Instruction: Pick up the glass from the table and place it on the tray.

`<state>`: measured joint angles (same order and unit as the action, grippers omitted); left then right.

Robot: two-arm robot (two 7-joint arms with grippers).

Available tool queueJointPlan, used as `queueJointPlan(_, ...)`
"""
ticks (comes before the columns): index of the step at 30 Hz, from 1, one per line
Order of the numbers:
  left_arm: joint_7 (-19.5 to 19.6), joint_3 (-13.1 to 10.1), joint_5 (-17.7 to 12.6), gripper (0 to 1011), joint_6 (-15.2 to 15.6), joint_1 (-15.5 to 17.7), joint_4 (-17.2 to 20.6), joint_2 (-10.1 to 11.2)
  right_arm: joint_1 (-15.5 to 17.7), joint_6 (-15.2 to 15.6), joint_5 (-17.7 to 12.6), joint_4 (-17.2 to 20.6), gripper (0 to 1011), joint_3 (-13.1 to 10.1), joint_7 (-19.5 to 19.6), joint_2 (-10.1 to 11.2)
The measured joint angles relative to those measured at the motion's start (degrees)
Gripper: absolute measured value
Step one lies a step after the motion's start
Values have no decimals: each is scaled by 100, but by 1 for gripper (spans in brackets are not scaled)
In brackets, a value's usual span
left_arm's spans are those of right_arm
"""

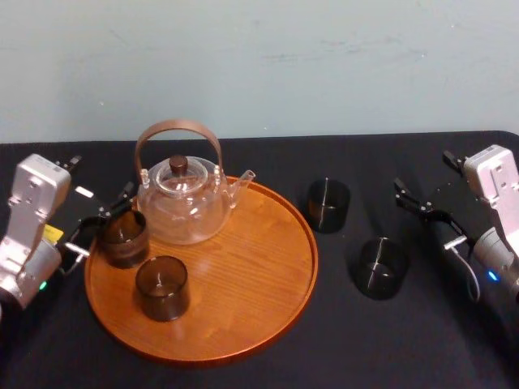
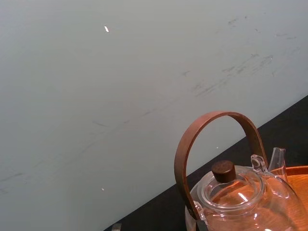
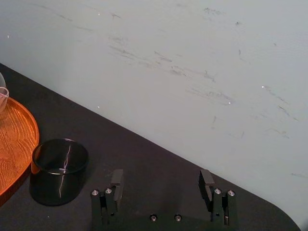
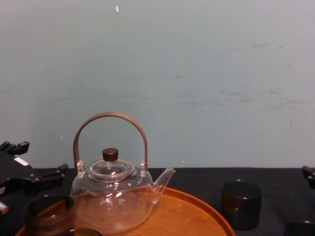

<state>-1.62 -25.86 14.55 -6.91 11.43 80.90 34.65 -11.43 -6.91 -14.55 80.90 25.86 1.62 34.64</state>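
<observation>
Smoky glasses number four, all upright, axes vertical: two on the one tray, two on the surface. Left hand and right hand both gape wide.

On the black-clothed table, the round wooden tray carries a clear teapot at its back and two dark tumblers: the glass at the left rim and a second tumbler nearer the front. The left gripper is near the glass, fingers spread with nothing between them. Right of the tray, two more tumblers stand on the cloth, and the right gripper hangs open beyond them.
</observation>
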Motion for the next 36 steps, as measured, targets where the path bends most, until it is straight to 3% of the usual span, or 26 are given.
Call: queueJointPlan(36,0,0,0,1001,0,0,0,0,0,0,0,0,1002,0,0,0)
